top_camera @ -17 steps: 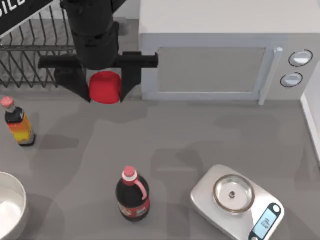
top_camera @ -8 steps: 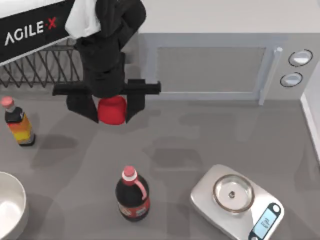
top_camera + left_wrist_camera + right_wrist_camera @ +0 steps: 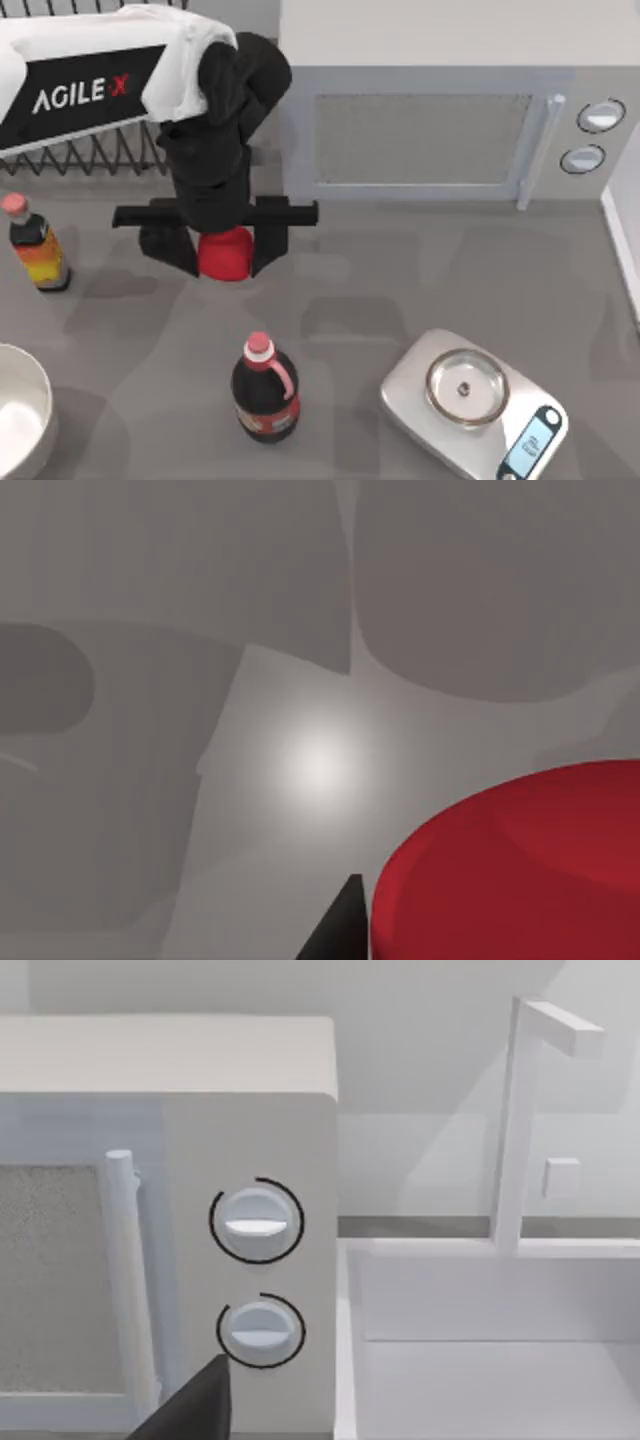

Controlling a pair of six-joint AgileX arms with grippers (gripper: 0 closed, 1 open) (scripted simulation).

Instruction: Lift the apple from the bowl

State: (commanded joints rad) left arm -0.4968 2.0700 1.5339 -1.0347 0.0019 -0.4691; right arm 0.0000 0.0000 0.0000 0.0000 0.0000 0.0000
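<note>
Apple [image 3: 225,252] up and out, clamped between the fingers of the left gripper [image 3: 223,255], hanging over bare worktop [image 3: 420,270] in front of the dish rack [image 3: 90,155] and just left of the microwave [image 3: 440,120]. Bowl [image 3: 20,420] sitting well apart, down at the left edge of the worktop, white inside showing nothing red. Close up from the left wrist: red curve of the apple large in the corner, one dark fingertip [image 3: 340,925] hard against its side, grey worktop beneath.

Lift looks done, judging by the clear gap between fruit and bowl. Left to do: little beyond keeping a firm hold, since no drop-off spot is named.

Dark bottle [image 3: 265,390] standing below the gripper, a smaller bottle [image 3: 35,245] off to the left, silver scale [image 3: 475,405] toward the right. Right arm parked facing the microwave dials [image 3: 257,1222]; can't tell how its fingers sit.
</note>
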